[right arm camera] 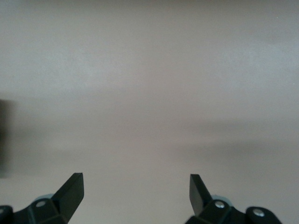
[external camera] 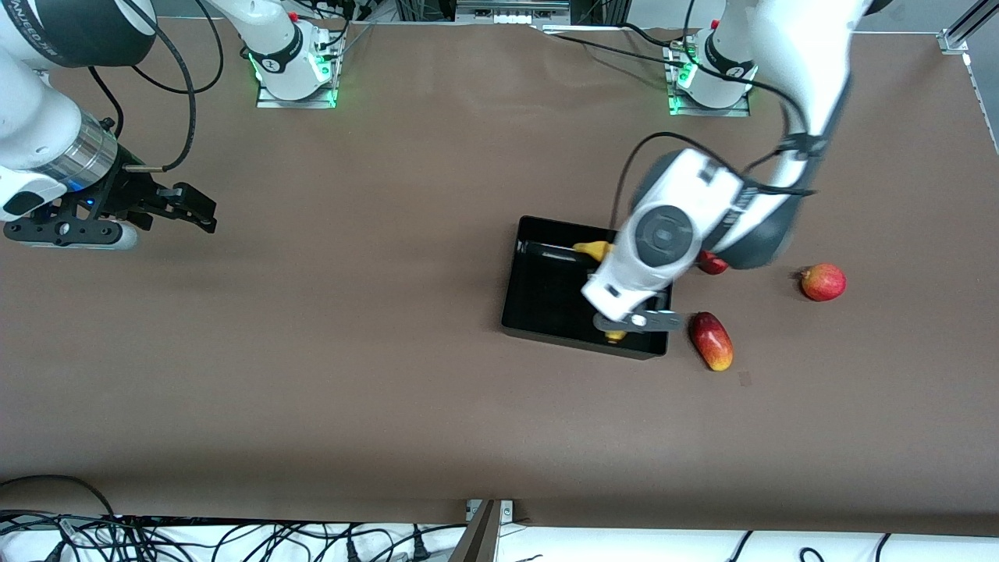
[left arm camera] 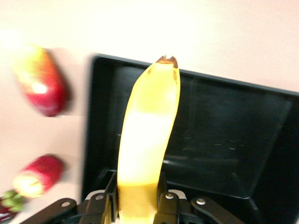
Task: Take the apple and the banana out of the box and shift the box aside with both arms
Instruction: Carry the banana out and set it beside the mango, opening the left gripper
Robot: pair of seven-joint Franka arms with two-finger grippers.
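Note:
My left gripper (external camera: 627,319) (left arm camera: 136,185) is shut on the yellow banana (external camera: 594,250) (left arm camera: 149,130), a finger on each side of it. It holds the banana crosswise over the black box (external camera: 538,300) (left arm camera: 224,140), at the box's end toward the left arm. The arm hides most of the banana in the front view. The red apple (external camera: 712,264) (left arm camera: 39,173) lies on the table beside the box, half hidden under the left arm. My right gripper (external camera: 191,207) (right arm camera: 136,184) hangs open over bare table at the right arm's end, holding nothing.
A red-and-yellow mango (external camera: 711,341) (left arm camera: 42,84) lies beside the box's corner nearest the front camera. A round red-orange fruit (external camera: 823,282) sits farther toward the left arm's end. The brown table (external camera: 351,351) stretches between the box and the right gripper.

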